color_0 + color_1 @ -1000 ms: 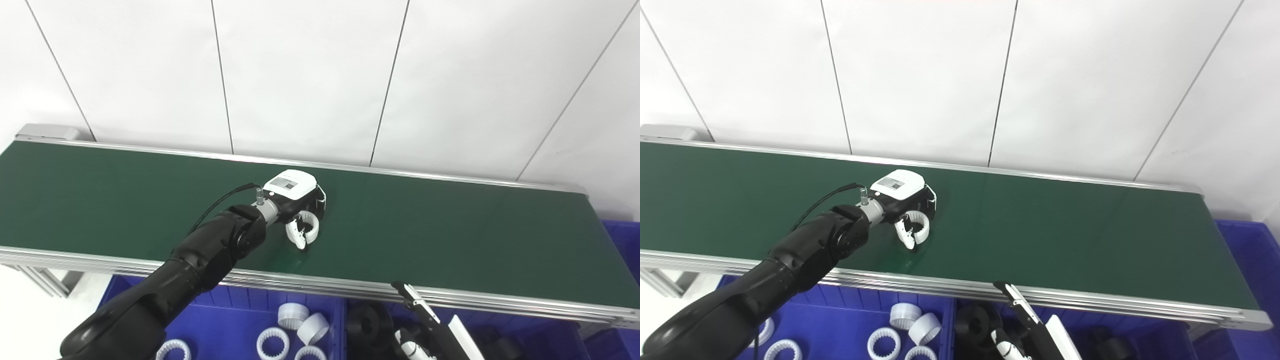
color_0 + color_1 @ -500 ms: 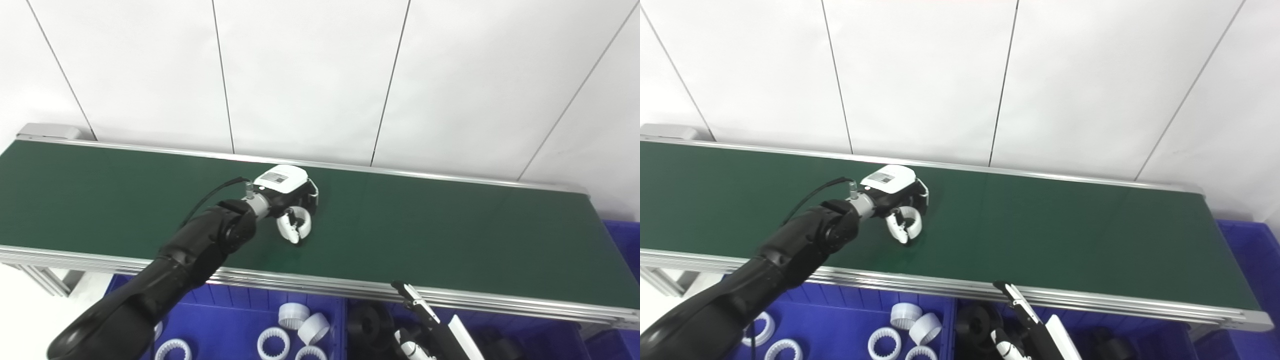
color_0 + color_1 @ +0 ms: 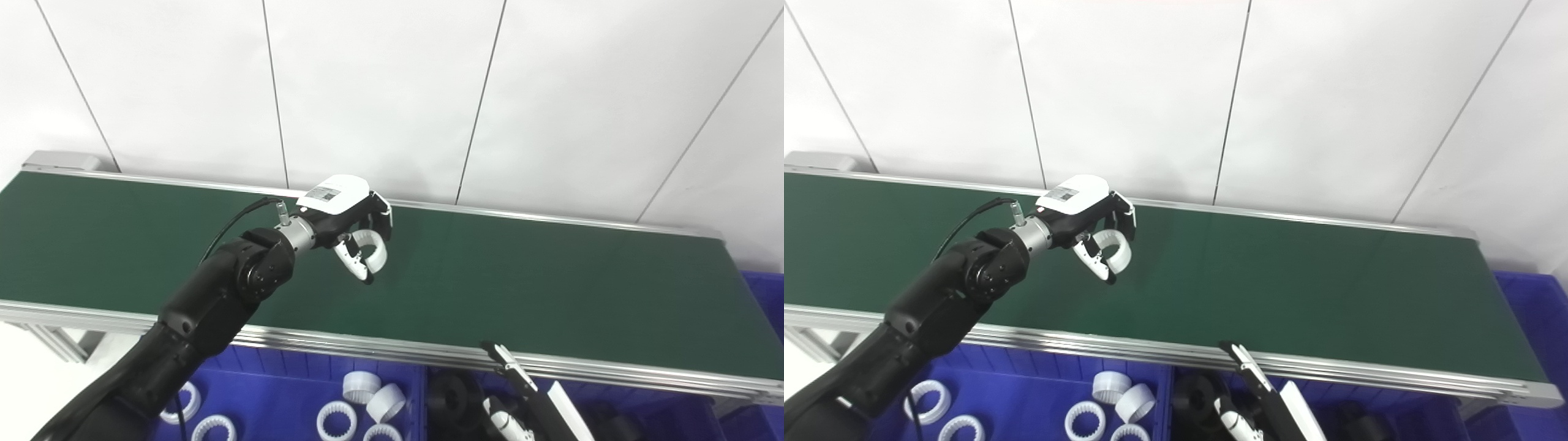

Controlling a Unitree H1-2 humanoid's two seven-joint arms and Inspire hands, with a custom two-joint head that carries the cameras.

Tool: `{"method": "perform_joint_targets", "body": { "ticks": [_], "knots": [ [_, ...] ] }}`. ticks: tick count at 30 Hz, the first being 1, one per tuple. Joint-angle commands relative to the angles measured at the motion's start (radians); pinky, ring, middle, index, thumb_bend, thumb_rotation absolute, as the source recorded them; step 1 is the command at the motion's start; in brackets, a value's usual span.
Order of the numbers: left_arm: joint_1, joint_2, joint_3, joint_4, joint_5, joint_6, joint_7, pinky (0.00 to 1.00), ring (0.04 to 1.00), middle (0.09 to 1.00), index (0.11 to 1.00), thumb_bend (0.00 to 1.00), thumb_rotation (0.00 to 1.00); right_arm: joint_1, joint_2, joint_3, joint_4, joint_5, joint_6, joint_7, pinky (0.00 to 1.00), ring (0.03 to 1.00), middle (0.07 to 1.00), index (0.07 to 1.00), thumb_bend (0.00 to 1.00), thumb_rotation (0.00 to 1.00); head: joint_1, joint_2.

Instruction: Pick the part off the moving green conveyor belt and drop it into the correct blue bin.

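While a wall of white panels (image 3: 380, 92) with thin dark seams fills the background, a long dark green conveyor belt (image 3: 551, 294) with silver aluminium side rails runs across the scene from left to right, its surface bare. Below its near rail at the left sits a blue plastic bin (image 3: 275, 398) holding several white toothed plastic rings (image 3: 335, 419), and just to its right another blue bin (image 3: 649, 416) holds black round parts (image 3: 453, 398). The left hand (image 3: 352, 229), black with a white cover on its back, reaches out over the middle of the belt on a black arm and is clenched around a white plastic ring part (image 3: 371, 251), which hangs clear above the belt surface. The ring sits beneath the palm, between the curled fingers (image 3: 383, 214) on its far side and the thumb on its near side. It stands roughly on edge, its open hole facing toward the camera and a little rightward, with no long axis to speak of. At the bottom edge, right of centre, the right hand (image 3: 511, 398) shows only partly above the bin of black parts, one finger pointing up toward the near rail; whether it is open or closed cannot be told.
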Motion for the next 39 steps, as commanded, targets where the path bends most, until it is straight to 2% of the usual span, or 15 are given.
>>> {"method": "perform_joint_targets", "body": {
  "ticks": [1, 3, 6, 7, 8, 11, 12, 14, 16, 22, 28, 39],
  "knots": [
    [-0.008, 0.020, 0.029, -0.056, -0.027, 0.009, -0.008, 0.31, 0.461, 0.542, 0.457, 0.50, 0.00, -0.017, 0.004, -0.003, -0.039, 0.016, 0.009, 0.005, 0.92, 0.969, 0.985, 0.956, 0.27, 0.85, -0.013, 0.020],
    [0.013, 0.023, 0.040, -0.096, -0.037, 0.021, -0.031, 0.30, 0.459, 0.541, 0.460, 0.50, 0.00, -0.022, 0.005, -0.001, -0.049, 0.012, 0.025, 0.010, 0.92, 0.971, 0.987, 0.957, 0.27, 0.87, -0.029, 0.046],
    [0.035, 0.027, 0.052, -0.145, -0.047, 0.031, -0.057, 0.28, 0.452, 0.539, 0.465, 0.50, 0.00, -0.035, 0.010, 0.000, -0.065, 0.005, 0.052, 0.016, 0.91, 0.965, 0.987, 0.957, 0.28, 0.88, -0.080, 0.109],
    [0.040, 0.029, 0.056, -0.157, -0.052, 0.034, -0.066, 0.28, 0.451, 0.537, 0.466, 0.50, 0.00, -0.039, 0.012, 0.000, -0.072, 0.004, 0.064, 0.019, 0.91, 0.965, 0.987, 0.957, 0.28, 0.89, -0.085, 0.114],
    [0.045, 0.032, 0.059, -0.169, -0.062, 0.035, -0.075, 0.28, 0.451, 0.536, 0.466, 0.50, 0.00, -0.044, 0.014, 0.001, -0.079, 0.000, 0.077, 0.022, 0.91, 0.965, 0.987, 0.957, 0.28, 0.89, -0.113, 0.147],
    [0.063, 0.037, 0.069, -0.191, -0.092, 0.030, -0.097, 0.29, 0.449, 0.533, 0.473, 0.50, 0.00, -0.059, 0.018, 0.006, -0.086, -0.004, 0.098, 0.027, 0.91, 0.965, 0.988, 0.961, 0.29, 0.92, -0.140, 0.173],
    [0.081, 0.033, 0.071, -0.195, -0.101, 0.025, -0.096, 0.30, 0.449, 0.532, 0.474, 0.50, 0.00, -0.065, 0.021, 0.006, -0.080, 0.000, 0.096, 0.026, 0.91, 0.966, 0.988, 0.962, 0.29, 0.93, -0.158, 0.177],
    [0.116, 0.020, 0.073, -0.198, -0.113, 0.028, -0.094, 0.39, 0.461, 0.533, 0.478, 0.48, 0.00, -0.071, 0.023, 0.006, -0.068, 0.005, 0.095, 0.025, 0.91, 0.964, 0.985, 0.961, 0.30, 0.94, -0.173, 0.179],
    [0.155, 0.002, 0.071, -0.193, -0.122, 0.038, -0.089, 0.41, 0.476, 0.542, 0.470, 0.48, 0.00, -0.072, 0.025, 0.005, -0.059, 0.009, 0.094, 0.025, 0.93, 0.969, 0.988, 0.965, 0.33, 0.95, -0.181, 0.178],
    [0.219, -0.036, 0.060, -0.144, -0.103, -0.005, -0.052, 0.39, 0.479, 0.545, 0.462, 0.47, 0.00, -0.075, 0.026, 0.004, -0.055, 0.000, 0.092, 0.019, 0.92, 0.965, 0.988, 0.960, 0.33, 0.95, -0.191, 0.177],
    [0.255, -0.060, 0.045, -0.104, -0.108, 0.004, -0.062, 0.40, 0.482, 0.549, 0.461, 0.47, 0.00, -0.074, 0.028, 0.000, -0.065, 0.002, 0.092, 0.016, 0.92, 0.966, 0.989, 0.960, 0.31, 0.93, -0.194, 0.179],
    [0.287, -0.063, 0.009, -0.049, -0.068, -0.018, -0.031, 0.39, 0.479, 0.552, 0.458, 0.47, 0.00, -0.063, 0.024, -0.003, -0.087, 0.004, 0.111, 0.021, 0.92, 0.967, 0.988, 0.961, 0.31, 0.92, -0.172, 0.180]
  ]
}}
